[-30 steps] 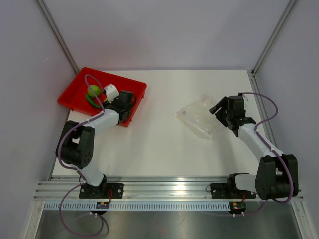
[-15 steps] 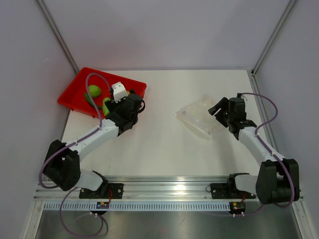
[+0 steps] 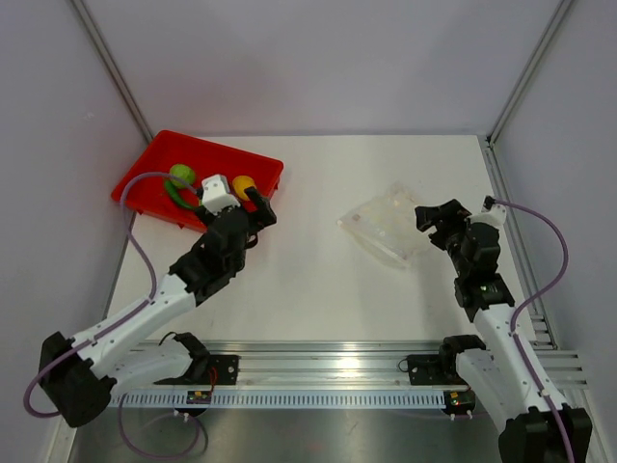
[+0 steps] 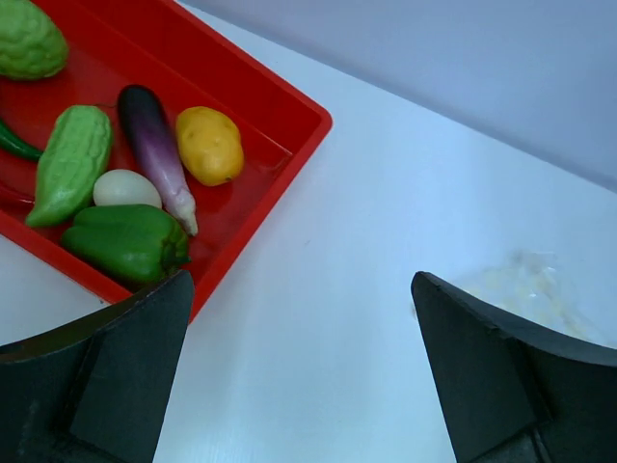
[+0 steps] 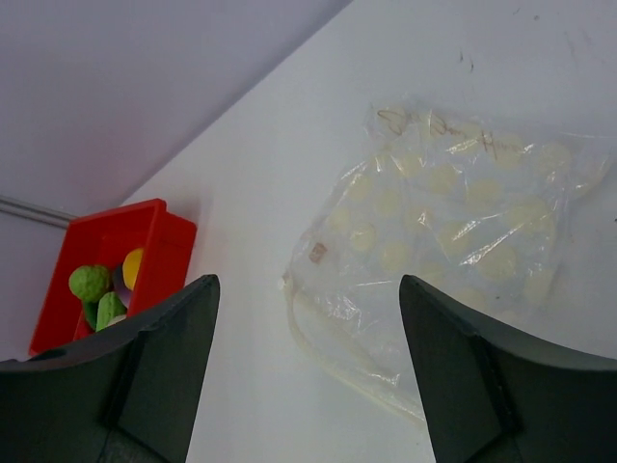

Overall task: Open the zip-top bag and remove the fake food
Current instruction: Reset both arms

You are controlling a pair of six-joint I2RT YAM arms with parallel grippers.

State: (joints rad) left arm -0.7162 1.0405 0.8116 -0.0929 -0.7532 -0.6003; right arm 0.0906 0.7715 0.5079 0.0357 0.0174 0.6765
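Zip-top bag (image 5: 453, 222) lies flat and crinkled on the white worktop (image 3: 318, 280), right of centre. Fake food (image 4: 154, 145) sits in the red tray (image 4: 270, 82) at the far left corner, well apart from the bag: long purple piece, round yellow piece, white egg shape and several green pieces.

Right claw (image 5: 308, 299) is spread wide just beside the bag's right edge and grips nothing.

Left claw (image 4: 301, 318) is fully spread at the tray's near right corner, over bare worktop, and holds nothing.

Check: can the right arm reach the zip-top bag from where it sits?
Probably yes. The right gripper hangs open just beside the zip-top bag, which lies on the table with nothing between them.
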